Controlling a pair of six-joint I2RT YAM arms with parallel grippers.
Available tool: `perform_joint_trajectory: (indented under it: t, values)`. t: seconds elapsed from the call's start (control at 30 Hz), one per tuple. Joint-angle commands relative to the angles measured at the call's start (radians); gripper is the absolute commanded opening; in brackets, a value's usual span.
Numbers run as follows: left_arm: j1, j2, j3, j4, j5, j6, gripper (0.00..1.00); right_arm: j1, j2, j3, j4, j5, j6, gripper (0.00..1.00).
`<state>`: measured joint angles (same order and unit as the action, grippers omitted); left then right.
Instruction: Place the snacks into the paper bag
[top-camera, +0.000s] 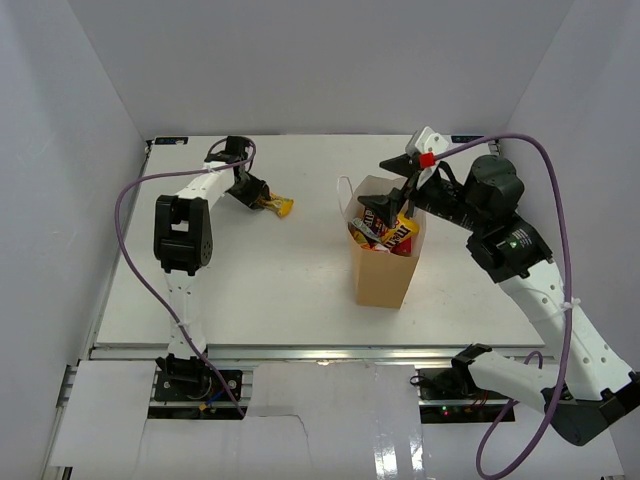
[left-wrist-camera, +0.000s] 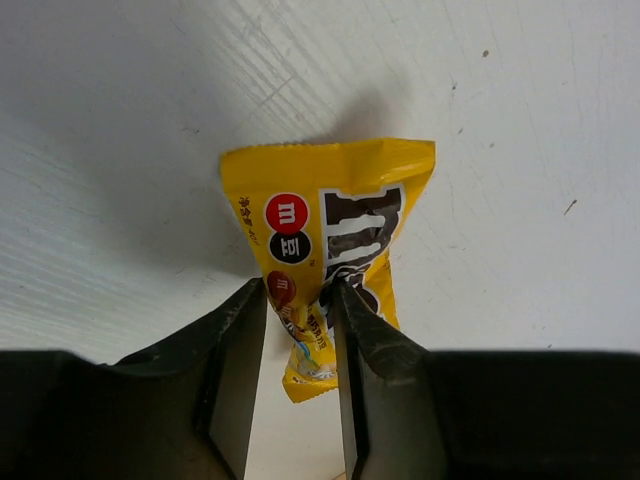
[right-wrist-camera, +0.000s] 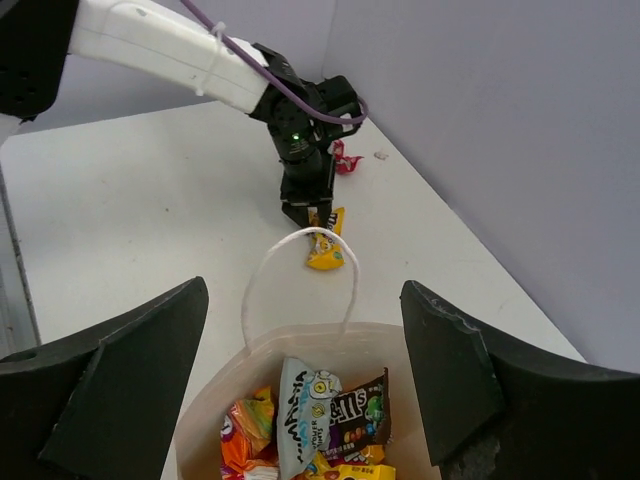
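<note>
Left gripper is closing on the yellow packet. The fingertips are at about the packet's middle, and its length sticks out both ways past them. The packet's long axis is in line with the fingers, so it is end-on, not crosswise. Whether the packet is lifted or touching the table cannot be told; it is at or just above the surface, left of centre, toward the far side.

Key relation: the paper bag stands upright to the right of the yellow packet and slightly nearer, with bare table between the two. A move rightward and upward is judged to be needed, since the bag rim is higher than the packet. The left arm is the nearer one to this packet.

Right gripper is spread wide with nothing between the fingers. It hangs right over the bag mouth, so the drop path is judged to be crowded; a clash between the arms is the risk. One white handle is seen standing up on the bag's left rim, on the side the packet would come from.

Look of things: the yellow packet is small crinkly foil with brown lettering, slightly creased. Several snacks are already seen inside the bag, in orange, white, brown and yellow. One pink-red packet is left on the table by the far wall, behind the left arm. The task is judged mostly done.
</note>
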<state>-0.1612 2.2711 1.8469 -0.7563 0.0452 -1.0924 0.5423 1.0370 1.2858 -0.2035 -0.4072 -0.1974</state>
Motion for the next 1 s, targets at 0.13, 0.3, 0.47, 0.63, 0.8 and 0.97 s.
perform_joint_trajectory:
  t: [0.13, 0.3, 0.47, 0.63, 0.8, 0.97]
  values:
    - [0.0, -0.186, -0.159, 0.191, 0.161, 0.323, 0.37, -0.004, -0.022, -0.016, 0.036, -0.261, -0.138, 0.84]
    - [0.037, -0.431, -0.502, 0.524, 0.356, 0.405, 0.29, -0.004, -0.015, -0.023, 0.047, -0.294, -0.131, 0.84]
    - [0.077, -0.554, -0.693, 0.783, 0.707, 0.443, 0.25, 0.001, 0.012, -0.005, 0.038, -0.393, -0.125, 0.83]
    - [0.08, -0.705, -0.851, 0.884, 0.895, 0.497, 0.24, 0.073, 0.054, 0.01, 0.012, -0.412, -0.126, 0.81]
    - [0.081, -0.768, -0.819, 0.486, 0.563, 0.595, 0.53, 0.13, 0.083, 0.026, 0.009, -0.372, -0.137, 0.81]
    - [0.078, -0.788, -0.885, 0.462, 0.384, 0.415, 0.79, 0.139, 0.097, 0.017, 0.033, -0.331, -0.116, 0.8]
